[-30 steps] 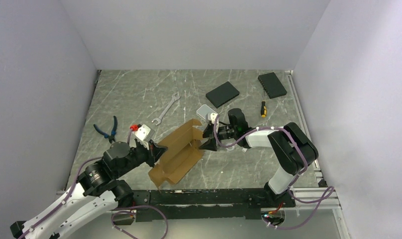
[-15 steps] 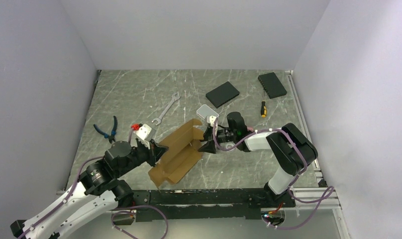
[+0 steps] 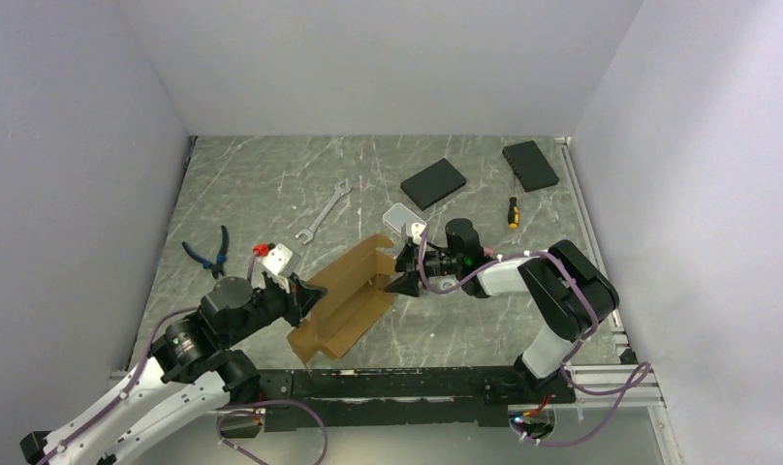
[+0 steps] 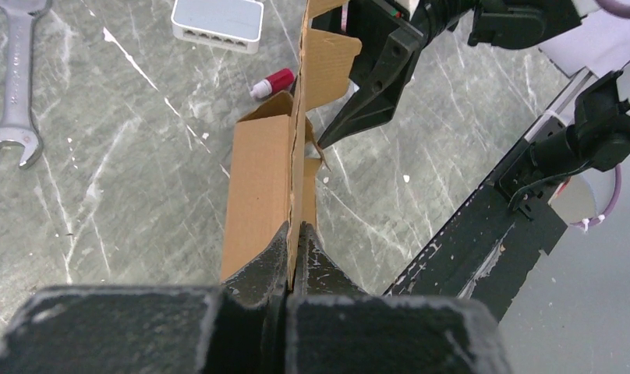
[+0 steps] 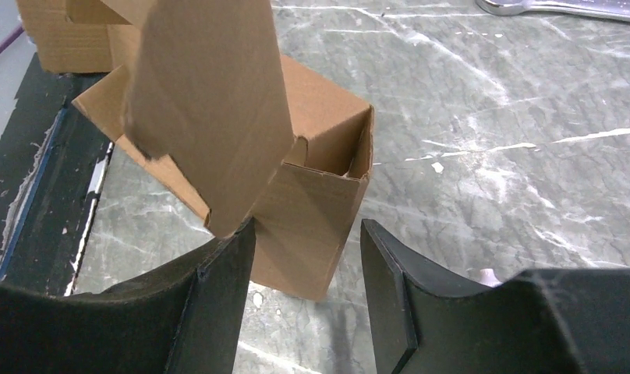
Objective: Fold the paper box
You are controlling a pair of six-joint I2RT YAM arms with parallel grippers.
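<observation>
brown cardboard paper box (image 3: 347, 294) lies near the table (image 3: 271, 184)'s front edge, one wall clamped by the left gripper (image 4: 294, 238). the right gripper (image 5: 306, 234) straddles its end corner, jaws apart; closing askew could crush that corner.

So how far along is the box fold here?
Partly done: the paper box has side walls standing at one end. In hand: left end effector pinches a panel edge, right end effector straddles a corner, open. Left: the loose flaps, box not closed.
</observation>
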